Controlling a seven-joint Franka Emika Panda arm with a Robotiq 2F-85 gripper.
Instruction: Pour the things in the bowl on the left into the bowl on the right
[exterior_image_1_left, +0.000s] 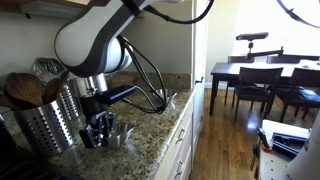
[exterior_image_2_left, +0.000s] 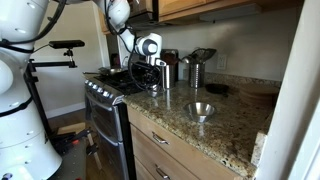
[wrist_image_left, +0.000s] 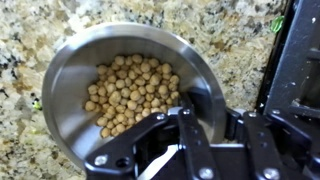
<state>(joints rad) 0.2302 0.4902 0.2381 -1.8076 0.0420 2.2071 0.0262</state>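
wrist view: steel bowl (wrist_image_left: 75, 70) of loose round beans (wrist_image_left: 130, 85) on the granite counter (wrist_image_left: 40, 25), just under the gripper (wrist_image_left: 190, 110).
a finger meets the near rim; the jaws clamp it. probably light, stiff and slick: pinch the rim, tilt slowly. the empty bowl (exterior_image_2_left: 200, 110) stands well apart.

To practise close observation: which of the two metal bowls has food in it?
The metal bowl at the gripper, holding beige chickpeas. The other bowl, alone farther along the granite counter, looks empty.
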